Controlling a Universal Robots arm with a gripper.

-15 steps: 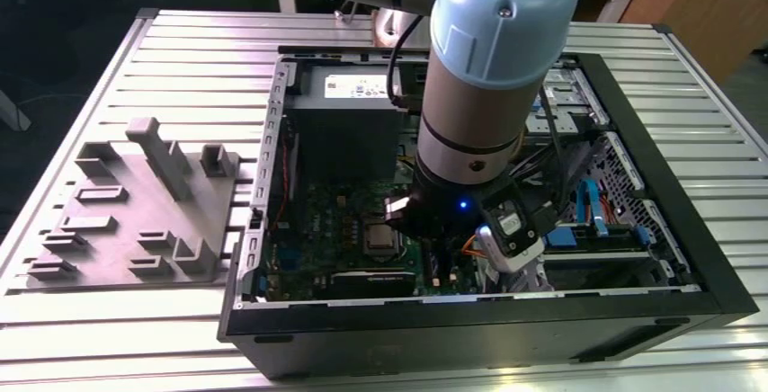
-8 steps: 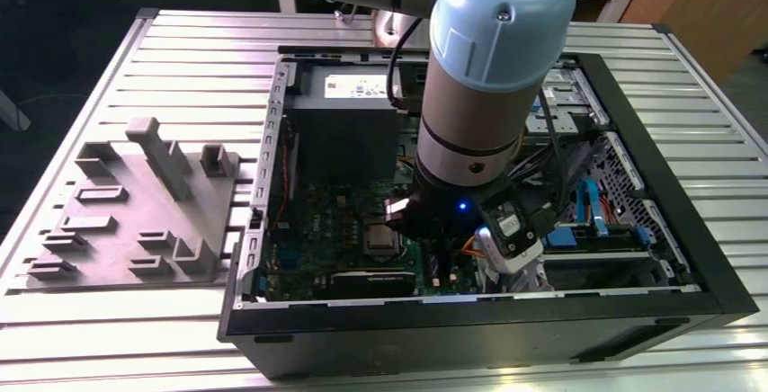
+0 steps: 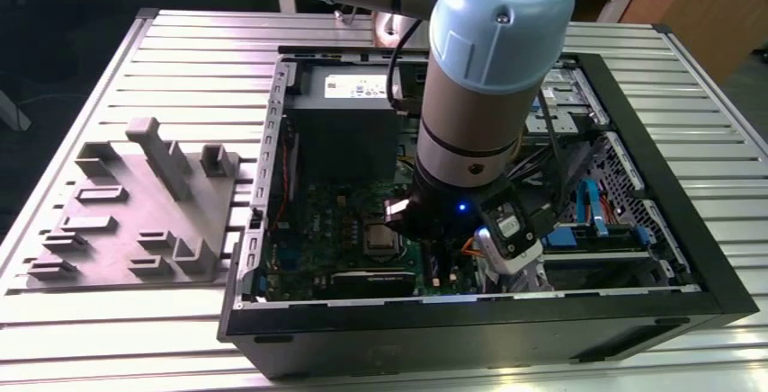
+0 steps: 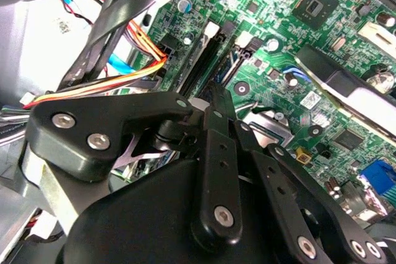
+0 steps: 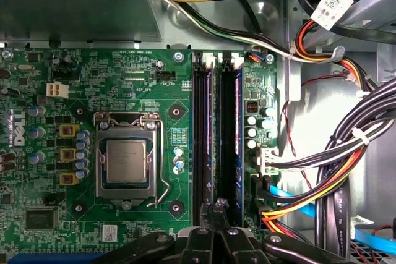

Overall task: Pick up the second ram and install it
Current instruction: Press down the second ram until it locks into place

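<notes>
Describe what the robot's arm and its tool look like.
The arm is a thick grey cylinder with pale blue caps at its joints and a black band near the wrist, where a small blue light glows. The tool is black, built of flat linkage bars joined with silver screws.

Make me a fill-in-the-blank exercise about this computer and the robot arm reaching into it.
The grey tray lies on the exterior view's ___ of the computer case.
In the first wrist view, the processor sits on a ___ motherboard.
The gripper hangs at one end of ___ long memory slots.
Missing words: left, green, two.
</notes>
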